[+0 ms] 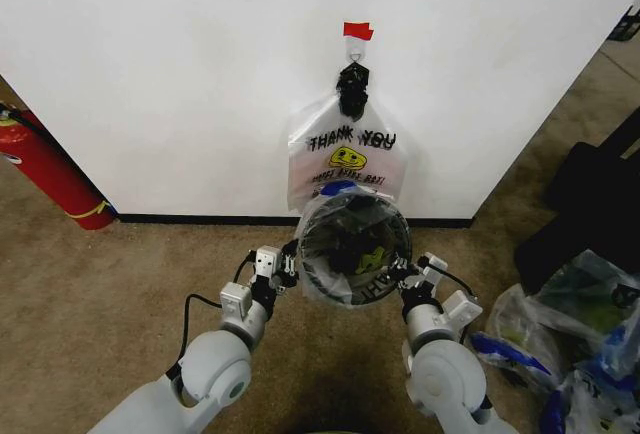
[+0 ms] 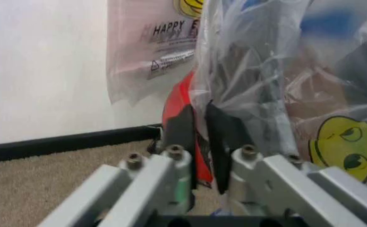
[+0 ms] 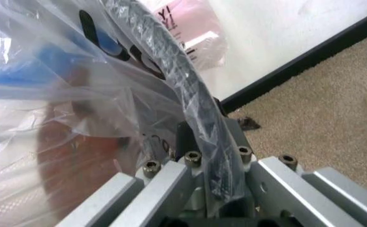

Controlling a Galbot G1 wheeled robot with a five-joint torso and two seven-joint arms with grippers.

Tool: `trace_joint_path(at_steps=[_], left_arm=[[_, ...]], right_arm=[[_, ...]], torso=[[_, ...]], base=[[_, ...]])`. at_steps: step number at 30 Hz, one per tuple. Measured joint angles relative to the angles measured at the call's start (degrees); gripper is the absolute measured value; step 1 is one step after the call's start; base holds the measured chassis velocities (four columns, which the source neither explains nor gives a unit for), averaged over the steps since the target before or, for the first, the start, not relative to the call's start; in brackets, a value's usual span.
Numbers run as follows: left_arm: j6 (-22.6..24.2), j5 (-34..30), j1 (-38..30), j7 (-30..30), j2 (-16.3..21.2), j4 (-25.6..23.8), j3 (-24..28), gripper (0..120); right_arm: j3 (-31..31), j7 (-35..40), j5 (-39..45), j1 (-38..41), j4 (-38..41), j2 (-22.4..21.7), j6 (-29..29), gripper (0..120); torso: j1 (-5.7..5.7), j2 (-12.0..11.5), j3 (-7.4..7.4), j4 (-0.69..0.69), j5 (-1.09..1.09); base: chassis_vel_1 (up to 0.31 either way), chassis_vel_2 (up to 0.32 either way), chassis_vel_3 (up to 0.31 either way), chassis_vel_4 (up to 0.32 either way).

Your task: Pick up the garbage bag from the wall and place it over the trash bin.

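Both grippers pinch film at opposite sides of the trash bin (image 1: 353,246): left gripper (image 1: 287,266), right gripper (image 1: 405,276). Pull garbage bag (image 1: 340,289) down evenly; avoid snagging the mesh.

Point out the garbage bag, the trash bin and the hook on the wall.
garbage bag (image 1: 330,284), head view: clear plastic over the bin's near rim.
trash bin (image 3: 192,94), right wrist view: black rim under plastic.
hook (image 1: 356,47), head view: below red tape.
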Motion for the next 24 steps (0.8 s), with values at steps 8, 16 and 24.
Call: trace_joint_path(at_steps=[8, 16, 24], left_arm=[[2.98, -2.17, 2.62, 0.01, 3.65, -2.14, -3.83, 44], [2.63, -0.73, 5.2, -0.57, 4.77, -1.87, -7.18, 70], [-0.22, 0.88, 8.5, -0.04, 4.1, -2.33, -7.76, 97]], right_arm=[[0.83, 1.22, 2.81, 0.05, 0.4, -0.45, -1.37, 0], [1.8, 3.28, 6.84, 0.18, 1.75, -1.35, -3.7, 0], [2.99, 4.54, 9.55, -0.28, 2.49, -2.02, -4.59, 0]], torso=[[0.0, 0.0, 0.0, 0.01, 0.0], [0.0, 0.0, 0.0, 0.0, -0.01], [0.0, 0.0, 0.0, 0.0, 0.0]], base=[[0.0, 0.0, 0.0, 0.0], [0.0, 0.0, 0.0, 0.0], [0.0, 0.0, 0.0, 0.0]])
